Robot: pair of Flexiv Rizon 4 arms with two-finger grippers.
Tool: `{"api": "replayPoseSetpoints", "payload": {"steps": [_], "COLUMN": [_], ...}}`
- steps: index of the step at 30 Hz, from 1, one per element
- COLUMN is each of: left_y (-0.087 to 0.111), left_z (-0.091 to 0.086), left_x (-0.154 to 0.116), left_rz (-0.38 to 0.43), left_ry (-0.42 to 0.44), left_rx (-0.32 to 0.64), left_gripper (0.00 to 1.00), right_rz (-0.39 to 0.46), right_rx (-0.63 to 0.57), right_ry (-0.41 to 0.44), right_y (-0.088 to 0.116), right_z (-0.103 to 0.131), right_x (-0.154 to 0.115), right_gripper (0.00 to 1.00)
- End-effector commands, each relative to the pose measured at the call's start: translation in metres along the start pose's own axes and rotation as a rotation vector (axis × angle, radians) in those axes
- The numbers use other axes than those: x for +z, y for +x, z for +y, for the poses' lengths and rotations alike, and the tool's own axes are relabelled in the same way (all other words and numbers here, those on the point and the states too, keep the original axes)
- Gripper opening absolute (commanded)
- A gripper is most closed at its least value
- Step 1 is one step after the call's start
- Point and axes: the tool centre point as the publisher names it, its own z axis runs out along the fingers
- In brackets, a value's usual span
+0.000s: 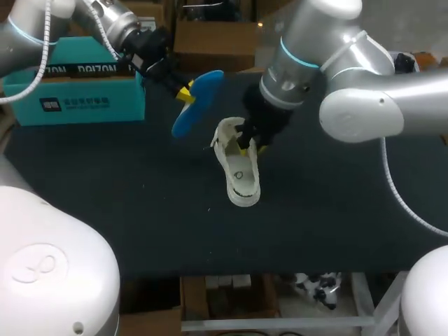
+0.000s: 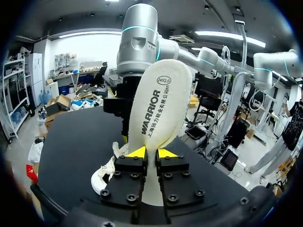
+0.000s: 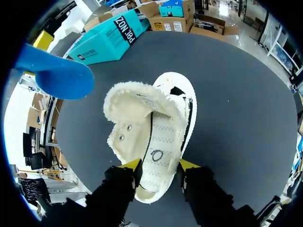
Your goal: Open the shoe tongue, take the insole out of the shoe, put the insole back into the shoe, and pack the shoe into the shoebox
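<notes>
Insole [image 2: 158, 109], cream on top and blue underneath, hangs clear of the table [image 1: 140, 210], pinched partway along its length by the left gripper [image 2: 150, 153], its long axis running across the fingers. Below it the white shoe [image 1: 238, 168] lies on the table, fleecy tongue folded open, lengthwise roughly front to back. The right gripper [image 3: 159, 165] lets go of it with fingers opening.

Both arms over the tabletop [image 1: 336, 210], only the left claw clamped

The left arm [image 1: 105, 21] enters from the far left corner, wrist angled down toward the middle; the left claw [image 1: 184, 93] pinches its yellow tips almost together on the insole [image 1: 198, 101], raised off the tabletop. The right arm [image 1: 364, 91] bends in from the right, wrist pointing down; the right claw [image 3: 158, 165] stands wider, its fingers letting go of the shoe [image 3: 163, 137].
</notes>
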Motion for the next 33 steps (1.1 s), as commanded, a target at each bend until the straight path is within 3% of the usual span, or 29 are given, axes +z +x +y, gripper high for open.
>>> {"api": "replayPoseSetpoints", "payload": {"steps": [1, 3, 5, 18, 21, 24, 27, 28, 33], "left_y": [0.006, 0.011, 0.015, 0.015, 0.031, 0.039, 0.047, 0.049, 0.059], "left_z": [-0.003, -0.008, -0.015, -0.015, -0.019, -0.027, -0.040, -0.043, -0.053], "left_x": [0.007, 0.012, 0.019, 0.019, 0.028, 0.035, 0.036, 0.036, 0.031], "left_rz": [0.041, 0.071, 0.090, 0.090, 0.096, 0.134, 0.186, 0.183, 0.255], "left_ry": [0.023, 0.044, 0.045, 0.045, 0.142, 0.201, 0.254, 0.255, 0.353], "left_rx": [0.039, 0.073, 0.095, 0.095, 0.120, 0.149, 0.166, 0.168, 0.177], "left_gripper": [0.00, 0.00, 0.00, 0.00, 0.00, 0.00, 0.00, 0.00, 0.00], "right_rz": [0.005, 0.019, 0.019, 0.019, 0.050, 0.073, 0.220, 0.205, 0.205], "right_rx": [0.023, 0.011, 0.011, 0.011, 0.027, 0.138, 0.366, 0.398, 0.398], "right_ry": [-0.084, -0.138, -0.138, -0.138, -0.142, -0.118, -0.062, -0.057, -0.057], "right_y": [-0.004, -0.005, -0.005, -0.005, -0.011, -0.015, -0.021, -0.018, -0.018], "right_z": [-0.017, -0.023, -0.023, -0.023, -0.023, -0.027, -0.039, -0.045, -0.045], "right_x": [-0.022, -0.030, -0.030, -0.030, -0.038, -0.050, -0.062, -0.068, -0.068], "right_gripper": [1.00, 1.00, 1.00, 1.00, 1.00, 1.00, 1.00, 1.00, 1.00]}}
